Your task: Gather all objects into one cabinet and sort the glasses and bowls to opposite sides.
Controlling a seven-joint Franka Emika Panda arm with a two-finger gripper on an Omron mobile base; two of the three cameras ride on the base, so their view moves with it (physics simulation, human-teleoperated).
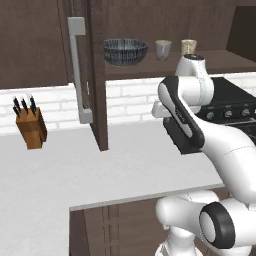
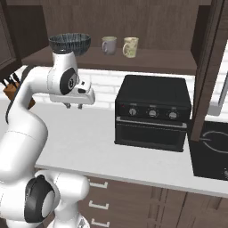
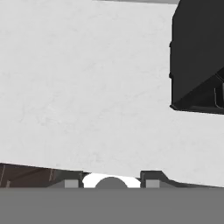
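Note:
The dark wood cabinet (image 1: 220, 64) stands open, its door (image 1: 96, 75) with the long grey bar handle (image 1: 77, 70) swung out to the left. On its shelf (image 2: 156, 60) sit a wide dark striped bowl (image 1: 125, 51) (image 2: 70, 43), a pale grey mug (image 1: 163, 49) (image 2: 108, 44) and a beige mug (image 1: 188, 46) (image 2: 130, 46), left to right. My gripper (image 2: 73, 106) (image 3: 111, 181) hangs below and in front of the shelf, pointing down at the white counter (image 3: 87, 87). It is open, with nothing between its fingertips (image 3: 152, 179).
A black toaster oven (image 2: 153, 111) (image 3: 197, 57) stands on the counter to the right of the gripper. A knife block (image 1: 31, 127) is at the far left by the wall. A second cabinet door (image 2: 207, 67) hangs open above a dark cooktop (image 2: 213, 149).

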